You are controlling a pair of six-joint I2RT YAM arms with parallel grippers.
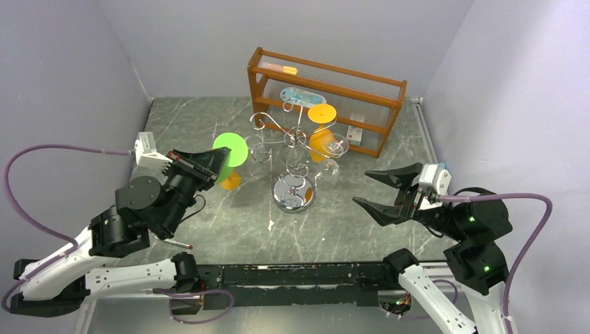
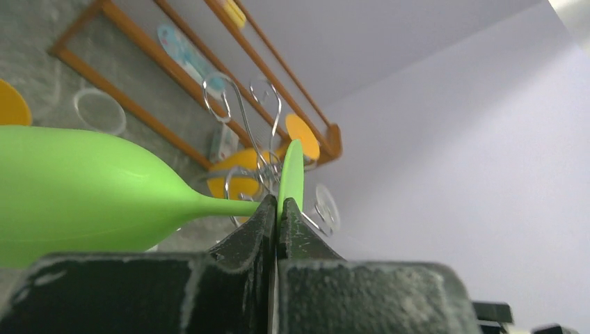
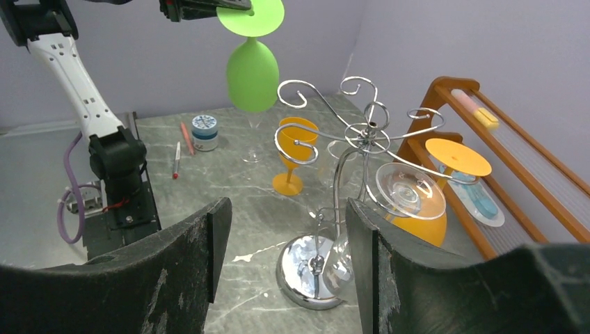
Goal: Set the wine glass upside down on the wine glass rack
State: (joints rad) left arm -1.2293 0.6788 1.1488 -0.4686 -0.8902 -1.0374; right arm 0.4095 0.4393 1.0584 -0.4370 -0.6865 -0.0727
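Note:
The green wine glass (image 3: 252, 69) hangs upside down in the air, bowl downward, left of the rack. My left gripper (image 1: 221, 158) is shut on the rim of its flat foot (image 2: 291, 174), and the stem and bowl (image 2: 83, 191) run off to the left in the left wrist view. The wine glass rack (image 1: 296, 147) is a chrome wire tree on a round shiny base (image 3: 309, 275). A clear glass (image 3: 410, 189) and an orange glass (image 3: 421, 226) hang upside down from its right arms. My right gripper (image 1: 363, 188) stands open and empty to the right of the rack, facing it.
A brown wooden shelf unit (image 1: 327, 97) stands behind the rack. An upright orange glass (image 3: 292, 149) stands on the table under the green one. Pens (image 3: 186, 137) and a small round tin (image 3: 204, 132) lie near the left arm's base.

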